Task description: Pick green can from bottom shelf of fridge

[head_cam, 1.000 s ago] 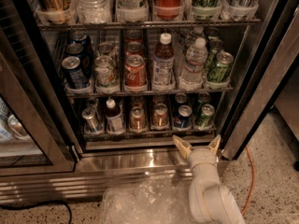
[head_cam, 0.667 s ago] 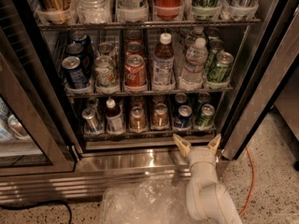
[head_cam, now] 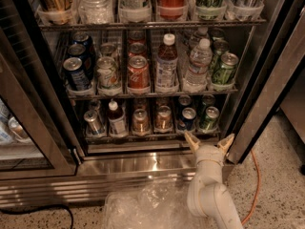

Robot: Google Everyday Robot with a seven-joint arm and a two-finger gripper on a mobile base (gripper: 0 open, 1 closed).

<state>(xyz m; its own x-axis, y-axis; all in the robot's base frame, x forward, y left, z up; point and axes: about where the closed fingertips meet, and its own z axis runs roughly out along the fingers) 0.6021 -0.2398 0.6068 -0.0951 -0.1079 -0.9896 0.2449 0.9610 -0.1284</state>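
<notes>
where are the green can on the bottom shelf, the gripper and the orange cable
green can (head_cam: 209, 119), camera view, its label side
gripper (head_cam: 208, 144), camera view, midway across its open span, just below the can
orange cable (head_cam: 259, 182), camera view, middle of its curve

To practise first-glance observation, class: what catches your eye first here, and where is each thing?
The open fridge packed with cans and bottles on wire racks fills the view. Low at right, the cream gripper, fingers spread, hovers at the steel sill just below the green can on the bottom shelf. Crumpled clear plastic lies on the floor in front.
</notes>
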